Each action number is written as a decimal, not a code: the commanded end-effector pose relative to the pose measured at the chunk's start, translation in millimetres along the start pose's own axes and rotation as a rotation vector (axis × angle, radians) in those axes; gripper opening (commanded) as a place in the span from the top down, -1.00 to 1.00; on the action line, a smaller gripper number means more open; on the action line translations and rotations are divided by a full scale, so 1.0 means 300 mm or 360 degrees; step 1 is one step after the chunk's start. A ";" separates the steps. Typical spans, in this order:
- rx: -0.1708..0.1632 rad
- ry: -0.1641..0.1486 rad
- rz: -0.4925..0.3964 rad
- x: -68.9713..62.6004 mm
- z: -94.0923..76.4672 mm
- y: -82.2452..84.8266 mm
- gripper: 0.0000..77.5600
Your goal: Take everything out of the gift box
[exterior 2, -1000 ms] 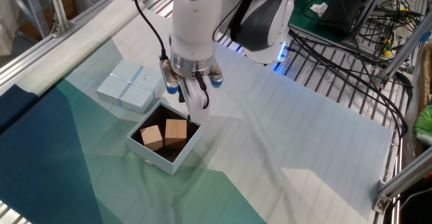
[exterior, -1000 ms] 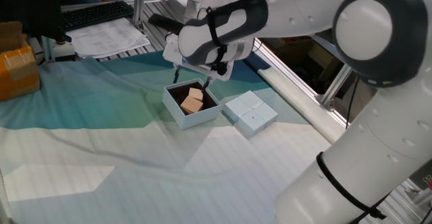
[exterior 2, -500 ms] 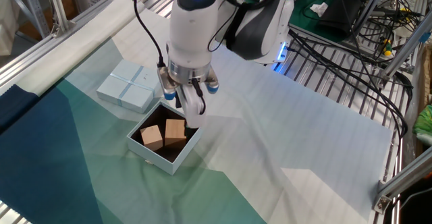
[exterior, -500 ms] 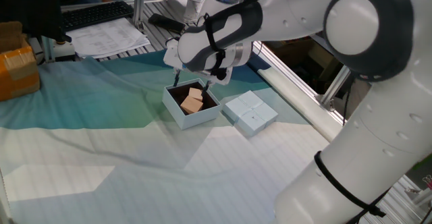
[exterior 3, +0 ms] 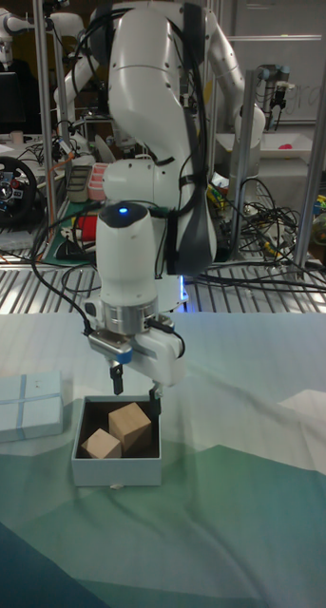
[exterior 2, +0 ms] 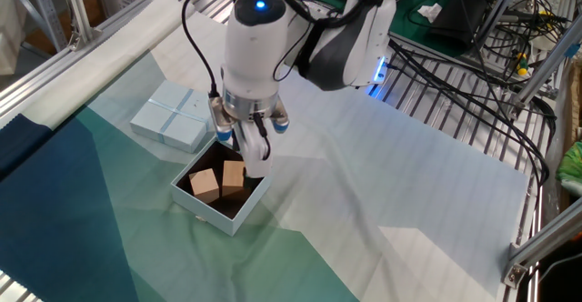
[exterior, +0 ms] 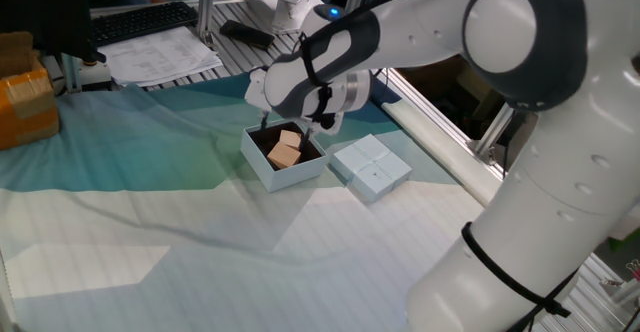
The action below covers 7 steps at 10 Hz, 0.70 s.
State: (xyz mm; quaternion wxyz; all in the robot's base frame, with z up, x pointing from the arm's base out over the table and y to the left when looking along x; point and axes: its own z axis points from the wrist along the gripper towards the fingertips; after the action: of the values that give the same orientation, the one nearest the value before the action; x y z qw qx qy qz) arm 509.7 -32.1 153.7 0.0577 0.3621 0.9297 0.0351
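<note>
Teal-and-white cloth (exterior 2: 382,202) is covering the table, wrinkled, with metal rails and cables at the far side. Gift box (exterior 2: 221,191) is sitting open on the cloth near the middle, dark inside, and its pale-blue lid (exterior 2: 173,116) is lying just beside it, apart from the walls. Both wooden cubes are sitting inside the box: one cube (exterior 3: 130,425) larger-looking and turned at an angle, the other cube (exterior 3: 102,444) lower and nearer the front-left corner in the tall view, the two touching or nearly so. Nothing is out yet.

Gripper (exterior 3: 135,389) is hanging over the far half of the box, pointing straight down, fingers spread fully open with nothing between them. One fingertip (exterior 3: 154,400) is showing just above the rim level, roughly over the angled cube; whether the tips are inside the walls yet is hard to tell from these views.

Step in hand, as I am judging it: lining up and lowering onto the angled cube. Doing it well is meaning rotating the wrist so the fingers are meeting two flat opposite faces, not corners, since the cube is sitting skewed. Fingers are needing room on both sides: the far finger is risking landing on the box wall, the near one on the second cube. Descending slowly, closing only once the pads are well down the faces, then lifting straight up so the light box is not dragging along.
</note>
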 end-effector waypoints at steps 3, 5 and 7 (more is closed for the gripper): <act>0.0006 0.0003 0.0058 -0.020 0.055 -0.024 -1.00; 0.0000 0.0014 0.0087 -0.020 0.063 -0.041 -1.00; 0.0001 0.0012 0.0116 -0.017 0.085 -0.044 -1.00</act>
State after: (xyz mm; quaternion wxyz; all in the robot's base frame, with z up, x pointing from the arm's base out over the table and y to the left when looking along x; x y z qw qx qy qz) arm 507.4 -44.5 128.9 0.0512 0.3916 0.9180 0.0377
